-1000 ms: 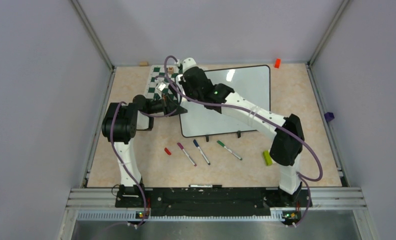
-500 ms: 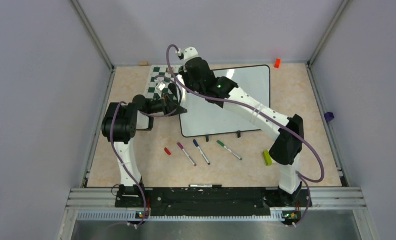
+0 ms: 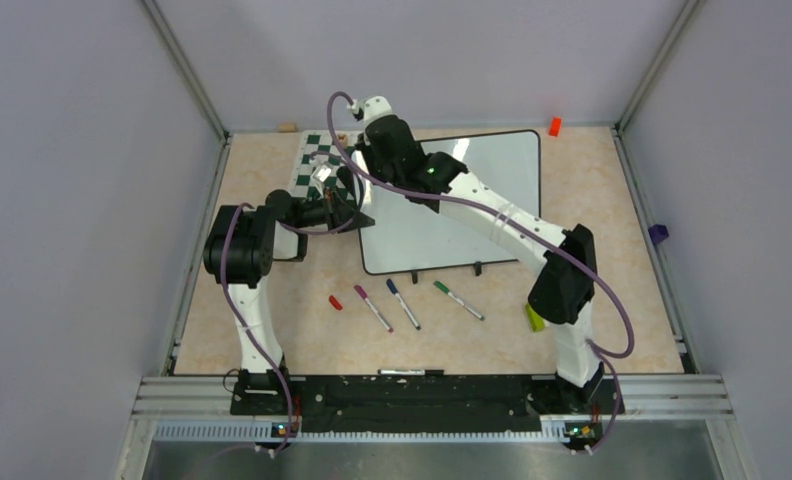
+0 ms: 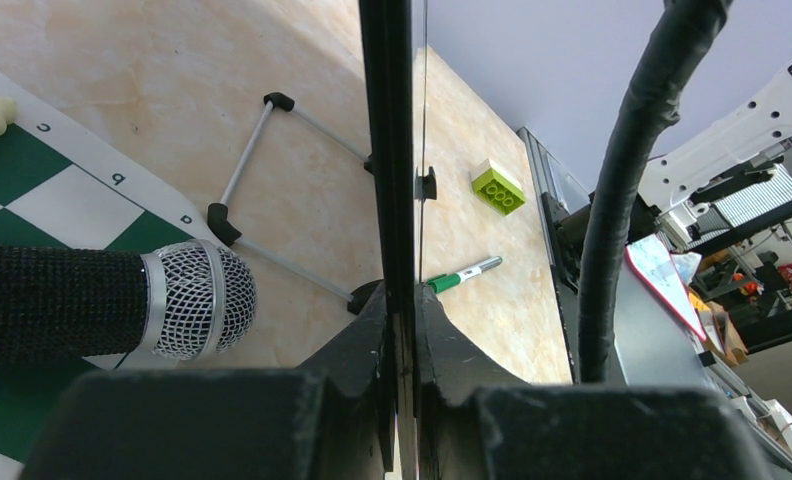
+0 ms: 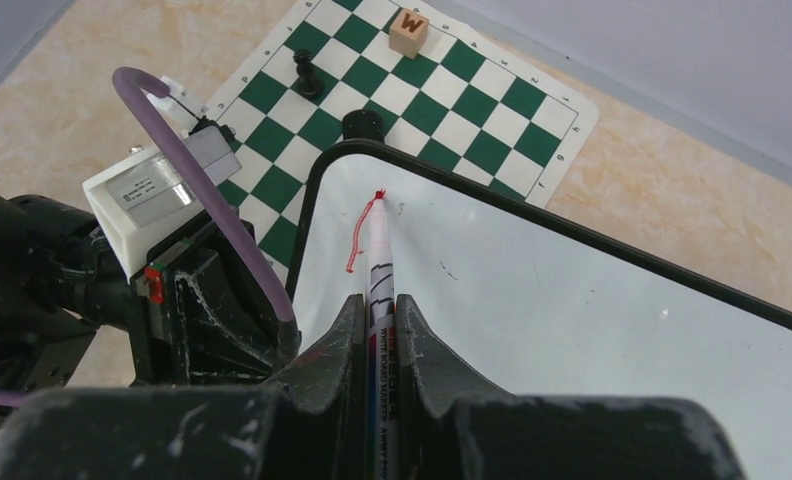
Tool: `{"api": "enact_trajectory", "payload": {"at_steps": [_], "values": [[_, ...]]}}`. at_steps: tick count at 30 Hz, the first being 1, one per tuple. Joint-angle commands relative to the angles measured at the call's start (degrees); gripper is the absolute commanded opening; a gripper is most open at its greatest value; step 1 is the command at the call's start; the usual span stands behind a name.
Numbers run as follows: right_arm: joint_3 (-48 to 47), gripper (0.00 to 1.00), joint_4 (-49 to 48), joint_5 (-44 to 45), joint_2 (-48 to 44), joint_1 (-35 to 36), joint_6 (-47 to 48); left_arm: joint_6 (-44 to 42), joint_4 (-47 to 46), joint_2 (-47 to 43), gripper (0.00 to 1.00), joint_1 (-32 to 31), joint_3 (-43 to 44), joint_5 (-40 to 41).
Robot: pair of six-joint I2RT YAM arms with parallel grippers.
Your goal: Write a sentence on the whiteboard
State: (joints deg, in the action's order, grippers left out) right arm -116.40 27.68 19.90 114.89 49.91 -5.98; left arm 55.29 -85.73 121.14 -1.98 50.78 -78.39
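The whiteboard [image 3: 472, 195] is tilted up on the table, and my left gripper [image 3: 357, 213] is shut on its left edge. In the left wrist view the board is edge-on [image 4: 387, 150] between the closed jaws of that gripper [image 4: 402, 310]. My right gripper [image 3: 370, 160] is over the board's far left corner, shut on a red whiteboard marker [image 5: 380, 270]. The marker tip touches the board [image 5: 572, 330] near that corner. The sentence is only one short red stroke [image 5: 355, 250] beside the tip; no words show.
A green-and-white chessboard mat [image 5: 452, 110] lies beyond the board with a black pawn [image 5: 307, 72] and a wooden W block [image 5: 409, 32]. In front lie a red cap [image 3: 335, 302], purple [image 3: 373, 308], blue [image 3: 403, 303] and green [image 3: 459, 300] markers, and a green brick [image 3: 534, 316].
My right arm has moved toward the far edge of the board with the marker. The left arm and the board have not moved.
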Motion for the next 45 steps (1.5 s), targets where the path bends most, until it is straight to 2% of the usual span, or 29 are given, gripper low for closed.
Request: {"api": "enact_trajectory", "payload": {"at_steps": [1, 15, 31, 45], "values": [[-3.76, 0.00, -0.88, 1.10, 0.98, -0.78, 0.66, -3.77, -7.08, -0.71, 0.00, 0.13, 0.02, 0.65], [-0.83, 0.00, -0.11, 0.49, 0.11, -0.95, -0.31, -3.70, -7.08, -0.68, 0.00, 0.13, 0.02, 0.54], [13.75, 0.00, -2.15, 0.84, -7.85, -0.93, -3.66, -3.87, -7.08, -0.78, 0.00, 0.12, -0.16, 0.61], [12.30, 0.00, -2.20, 2.12, -6.49, -1.22, -3.31, -4.05, -7.08, -0.91, 0.00, 0.09, -0.34, 0.59]]}}
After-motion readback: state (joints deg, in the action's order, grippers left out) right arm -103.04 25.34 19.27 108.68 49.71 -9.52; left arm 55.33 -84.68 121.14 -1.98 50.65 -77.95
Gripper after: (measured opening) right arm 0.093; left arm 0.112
